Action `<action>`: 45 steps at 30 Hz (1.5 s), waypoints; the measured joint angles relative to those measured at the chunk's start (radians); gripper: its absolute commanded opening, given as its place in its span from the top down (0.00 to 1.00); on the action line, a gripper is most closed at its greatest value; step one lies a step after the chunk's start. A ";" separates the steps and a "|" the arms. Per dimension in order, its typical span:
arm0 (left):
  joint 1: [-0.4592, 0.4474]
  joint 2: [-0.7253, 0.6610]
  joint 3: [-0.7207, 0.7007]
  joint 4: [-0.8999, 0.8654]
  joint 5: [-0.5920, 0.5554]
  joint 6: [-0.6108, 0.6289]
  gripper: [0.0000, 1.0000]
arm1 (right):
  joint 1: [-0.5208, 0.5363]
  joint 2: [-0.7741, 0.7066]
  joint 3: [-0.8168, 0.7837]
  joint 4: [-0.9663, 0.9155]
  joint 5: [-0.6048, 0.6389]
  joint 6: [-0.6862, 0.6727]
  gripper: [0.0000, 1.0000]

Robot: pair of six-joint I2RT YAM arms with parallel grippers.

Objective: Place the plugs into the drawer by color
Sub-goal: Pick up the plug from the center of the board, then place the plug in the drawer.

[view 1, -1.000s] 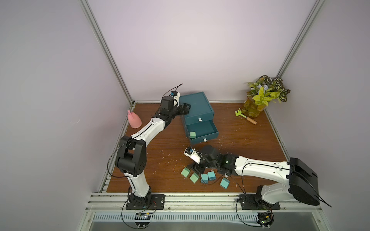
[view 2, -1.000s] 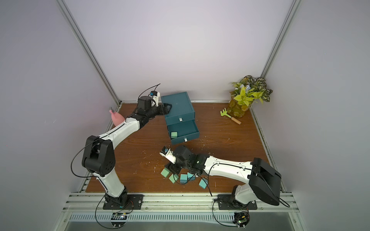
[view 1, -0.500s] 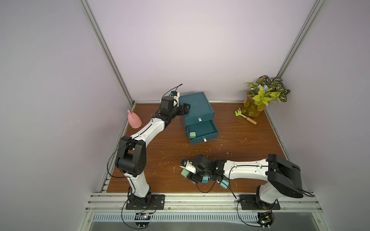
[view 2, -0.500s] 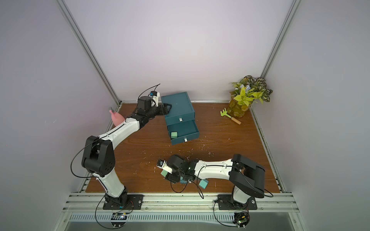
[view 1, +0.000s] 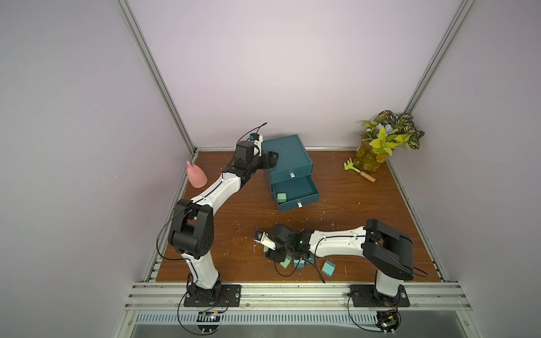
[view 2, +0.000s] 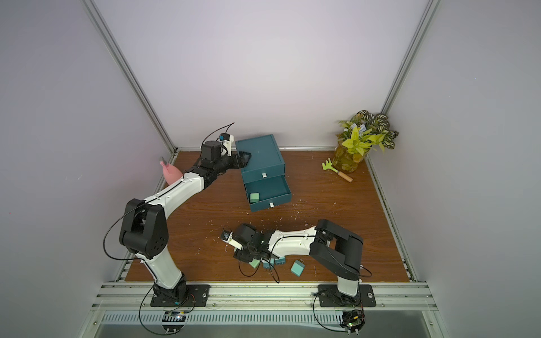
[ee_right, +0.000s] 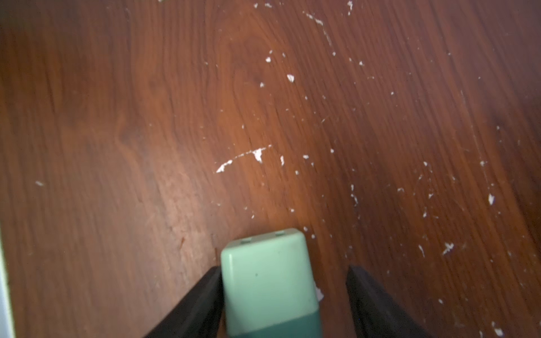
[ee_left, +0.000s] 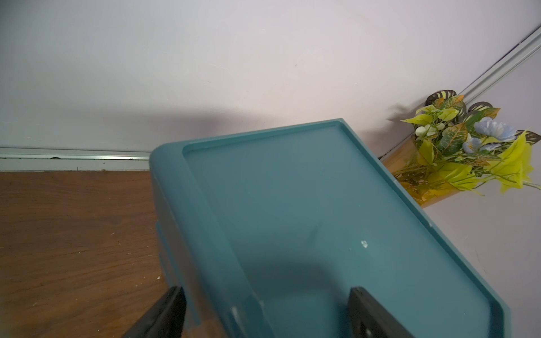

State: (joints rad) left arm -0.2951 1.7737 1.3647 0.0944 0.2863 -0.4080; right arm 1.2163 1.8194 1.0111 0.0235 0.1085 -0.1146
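1. Nearest the front rail, the right gripper point(ee_right: 283, 270) stood low over the table point(view 1: 366, 204). Its jaws were apart around a mint green plug point(ee_right: 266, 281). One finger touched the plug's side and the other stood clear of it, so nothing was gripped yet.
2. The step in hand looked to be the pick. To do it well, the gripper would need to centre on the plug before closing, so that the touching finger did not shove or turn it. It would do best to squeeze the flat sides, not the prong end.
3. Just beside it, the other loose plugs point(view 1: 299, 264), mint and blue-teal, lay crowded under the wrist. One blue-teal plug point(view 1: 328, 267) lay a little apart. A straight lift would be least likely to drag the neighbours.
4. Farther back, the drawer cabinet point(view 1: 288, 158) had its top drawer shut and the open drawer point(view 1: 301, 187) beneath it pulled out. One mint plug point(view 1: 281, 197) sat in a corner of the open drawer, so by colour the plug between the fingers belonged there too.
5. Farthest back, the left gripper point(ee_left: 267, 291) stood with jaws apart astride the cabinet's left edge, one finger beside the side wall and the other over the top. Whether it pressed on the cabinet could not be told.
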 measured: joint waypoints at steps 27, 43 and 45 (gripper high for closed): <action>0.000 -0.007 -0.006 -0.001 -0.004 0.002 0.17 | -0.080 -0.120 0.097 -0.093 -0.077 0.171 0.63; -0.004 -0.005 -0.006 0.002 -0.002 -0.004 0.17 | -0.420 -0.251 0.134 -0.092 0.173 0.472 0.63; -0.005 -0.005 -0.006 0.003 -0.002 -0.004 0.17 | -0.424 -0.230 0.147 -0.091 0.193 0.490 0.63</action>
State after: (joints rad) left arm -0.3000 1.7687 1.3582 0.0971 0.2848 -0.4122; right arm 0.7921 1.5898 1.1580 -0.0673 0.3019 0.3756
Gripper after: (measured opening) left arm 0.825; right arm 0.464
